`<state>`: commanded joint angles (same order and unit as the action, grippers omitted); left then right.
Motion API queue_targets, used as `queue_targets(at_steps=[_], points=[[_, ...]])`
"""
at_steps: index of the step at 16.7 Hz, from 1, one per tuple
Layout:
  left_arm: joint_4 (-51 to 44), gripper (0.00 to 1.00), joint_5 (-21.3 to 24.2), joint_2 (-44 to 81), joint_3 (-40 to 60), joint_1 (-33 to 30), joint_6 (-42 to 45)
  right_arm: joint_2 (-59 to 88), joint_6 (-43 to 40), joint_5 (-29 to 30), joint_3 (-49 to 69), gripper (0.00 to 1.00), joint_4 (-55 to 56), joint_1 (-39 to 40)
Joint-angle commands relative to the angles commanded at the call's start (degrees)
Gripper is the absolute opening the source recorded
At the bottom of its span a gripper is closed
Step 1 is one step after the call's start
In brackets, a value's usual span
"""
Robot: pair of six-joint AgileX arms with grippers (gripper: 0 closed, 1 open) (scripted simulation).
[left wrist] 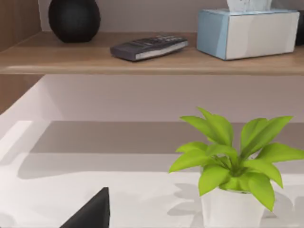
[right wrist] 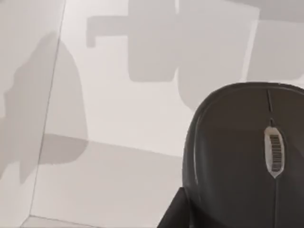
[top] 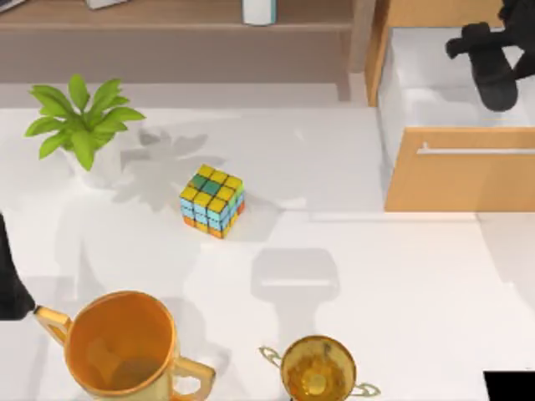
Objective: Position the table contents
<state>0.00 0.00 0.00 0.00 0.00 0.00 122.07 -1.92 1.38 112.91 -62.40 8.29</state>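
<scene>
The white table [top: 376, 276] carries a multicoloured puzzle cube [top: 212, 200] near its middle, a potted green plant [top: 79, 125] at the back left, and two gold cups at the front: a large one [top: 121, 347] and a small one [top: 318, 372]. My right gripper [top: 493, 71] hangs over the open drawer [top: 435, 92] at the back right. In the right wrist view it is shut on a black computer mouse [right wrist: 242, 156] above the drawer's white floor [right wrist: 109, 118]. My left gripper [top: 10, 288] sits parked at the table's left edge.
A light-brown drawer cabinet [top: 460, 175] stands at the right, its drawer front jutting over the table. Behind the plant [left wrist: 232, 161], a wooden shelf holds a remote [left wrist: 148, 46], a tissue box [left wrist: 249, 31] and a black round object [left wrist: 74, 19].
</scene>
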Motion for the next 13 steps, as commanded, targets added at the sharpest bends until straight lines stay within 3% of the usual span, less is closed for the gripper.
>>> queue_targets(at_steps=[5, 13], points=[[0.0, 1.00, 0.0, 0.0, 0.0, 0.0, 0.0, -14.6, 4.4, 0.6, -11.5, 0.00, 2.4, 1.8], [0.0, 1.00, 0.0, 0.0, 0.0, 0.0, 0.0, -36.9, 12.3, 1.2, -40.1, 0.00, 4.6, 6.1]])
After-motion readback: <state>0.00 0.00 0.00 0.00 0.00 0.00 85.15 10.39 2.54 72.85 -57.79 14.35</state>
